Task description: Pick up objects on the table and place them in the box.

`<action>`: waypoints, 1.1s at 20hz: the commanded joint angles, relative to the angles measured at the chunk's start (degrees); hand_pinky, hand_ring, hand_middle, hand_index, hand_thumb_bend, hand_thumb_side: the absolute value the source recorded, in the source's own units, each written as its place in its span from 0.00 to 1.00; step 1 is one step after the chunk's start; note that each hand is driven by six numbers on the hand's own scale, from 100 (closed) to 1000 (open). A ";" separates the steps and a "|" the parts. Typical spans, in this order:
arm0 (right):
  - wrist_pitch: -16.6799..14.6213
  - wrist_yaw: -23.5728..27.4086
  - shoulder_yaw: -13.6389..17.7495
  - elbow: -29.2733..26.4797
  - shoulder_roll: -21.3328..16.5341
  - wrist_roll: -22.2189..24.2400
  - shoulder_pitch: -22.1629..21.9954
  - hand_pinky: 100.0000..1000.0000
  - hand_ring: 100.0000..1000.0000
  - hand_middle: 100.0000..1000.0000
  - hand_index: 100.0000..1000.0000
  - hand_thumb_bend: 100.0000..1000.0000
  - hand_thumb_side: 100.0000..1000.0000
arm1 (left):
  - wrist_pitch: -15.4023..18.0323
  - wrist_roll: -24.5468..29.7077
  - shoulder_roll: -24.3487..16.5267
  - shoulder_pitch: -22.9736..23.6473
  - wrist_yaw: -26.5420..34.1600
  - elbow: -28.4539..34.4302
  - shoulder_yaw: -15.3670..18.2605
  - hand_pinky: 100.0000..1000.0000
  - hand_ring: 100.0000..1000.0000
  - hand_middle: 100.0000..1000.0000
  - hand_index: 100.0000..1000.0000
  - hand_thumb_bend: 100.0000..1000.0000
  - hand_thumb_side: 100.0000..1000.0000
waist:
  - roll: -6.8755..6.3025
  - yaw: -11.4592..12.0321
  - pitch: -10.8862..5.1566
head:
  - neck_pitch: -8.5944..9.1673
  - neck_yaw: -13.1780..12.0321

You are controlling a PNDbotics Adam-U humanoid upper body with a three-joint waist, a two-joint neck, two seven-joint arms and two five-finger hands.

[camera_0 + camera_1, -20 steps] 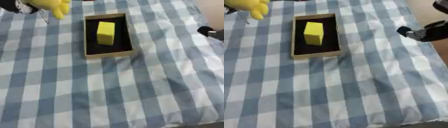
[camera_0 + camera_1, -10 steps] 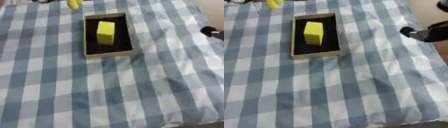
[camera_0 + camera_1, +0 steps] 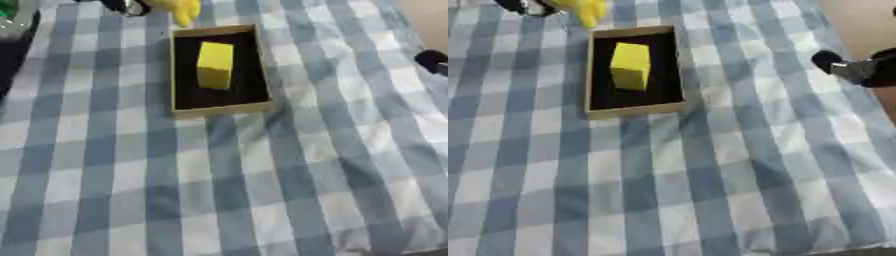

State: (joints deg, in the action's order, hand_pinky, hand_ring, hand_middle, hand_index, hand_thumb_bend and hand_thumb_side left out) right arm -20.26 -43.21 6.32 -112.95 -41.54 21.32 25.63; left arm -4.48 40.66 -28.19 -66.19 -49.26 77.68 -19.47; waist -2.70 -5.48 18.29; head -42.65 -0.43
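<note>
An open cardboard box point(image 3: 219, 108) with a dark inside lies on the checked cloth at upper centre. A yellow block point(image 3: 214, 65) stands inside it. Just beyond the box's far left corner hangs a yellow object point(image 3: 181, 8), cut off by the top edge. My left hand point(image 3: 122, 5) shows beside it as a dark shape and appears to hold it. My right hand point(image 3: 852, 67) hovers at the right edge, level with the box, well apart from it; only a dark tip and a grey part show.
The blue and white checked cloth point(image 3: 262, 190) covers the whole table, with wrinkles to the right of the box. A dark band point(image 3: 13, 50) runs along the upper left edge. Bare floor point(image 3: 859, 20) shows at the upper right.
The yellow object and my left hand have moved right along the top edge, closer to the box's far corner. The right hand has hardly moved.
</note>
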 commanded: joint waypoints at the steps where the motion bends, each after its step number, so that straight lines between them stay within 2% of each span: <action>1: 0.09 0.53 0.34 -0.52 -0.80 -0.31 0.93 0.85 0.90 0.89 0.91 0.30 0.26 | 3.20 -3.05 1.53 -1.85 -0.87 -3.40 -0.29 0.64 0.51 0.33 0.56 0.24 0.00 | 0.33 -0.17 -0.93 | 0.86 -0.39; 7: 0.02 0.87 0.23 -0.56 -0.39 -0.31 1.35 0.84 0.90 0.89 0.91 0.28 0.28 | 6.72 -5.44 5.00 -2.19 -2.44 -9.25 -0.79 0.65 0.52 0.34 0.57 0.22 0.00 | 0.33 -0.52 -0.63 | 0.80 -0.42; 12: 0.01 1.06 0.32 -0.52 -0.21 -0.35 1.40 0.84 0.90 0.88 0.91 0.26 0.29 | 7.90 -6.71 6.27 -1.90 -3.12 -11.79 -0.66 0.69 0.59 0.41 0.64 0.22 0.16 | 0.39 -0.69 -0.48 | 0.72 -0.34; 14: 0.02 1.12 0.36 -0.51 -0.14 -0.39 1.39 0.84 0.90 0.88 0.91 0.25 0.30 | 8.87 -7.06 6.41 -1.79 -3.03 -12.05 -0.70 0.73 0.68 0.50 0.73 0.27 0.25 | 0.41 -0.68 -0.44 | 0.72 -0.28; 16: 0.03 1.16 0.41 -0.49 -0.12 -0.41 1.37 0.84 0.90 0.88 0.91 0.25 0.30 | 10.36 -6.95 6.37 -1.68 -2.93 -12.02 -0.86 0.80 0.79 0.68 0.82 0.35 0.33 | 0.42 -0.66 -0.42 | 0.69 -0.20; 20: 0.08 1.17 0.49 -0.46 -0.06 -0.45 1.27 0.84 0.89 0.88 0.90 0.24 0.31 | 13.87 -5.34 5.83 -1.65 -4.76 -10.90 -1.23 0.90 0.91 0.81 0.87 0.58 0.37 | 0.42 -0.57 -0.45 | 0.50 0.03; 21: 0.09 1.17 0.50 -0.46 -0.02 -0.47 1.25 0.84 0.89 0.88 0.90 0.24 0.31 | 14.58 -4.77 5.74 -1.65 -5.32 -10.60 -1.18 0.90 0.91 0.81 0.87 0.58 0.37 | 0.42 -0.54 -0.47 | 0.46 0.07; 22: 0.09 1.18 0.51 -0.46 0.00 -0.48 1.24 0.84 0.89 0.88 0.90 0.24 0.31 | 15.15 -4.25 5.67 -1.66 -5.74 -10.30 -1.12 0.92 0.94 0.84 0.88 0.63 0.40 | 0.42 -0.53 -0.50 | 0.43 0.16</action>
State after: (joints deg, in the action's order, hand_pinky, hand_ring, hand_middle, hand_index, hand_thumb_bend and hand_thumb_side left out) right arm -20.18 -42.47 6.16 -112.94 -40.53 21.13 26.24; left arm 9.69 35.92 -21.20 -66.83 -54.22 66.17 -20.92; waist -2.69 -5.99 18.96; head -42.27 -0.39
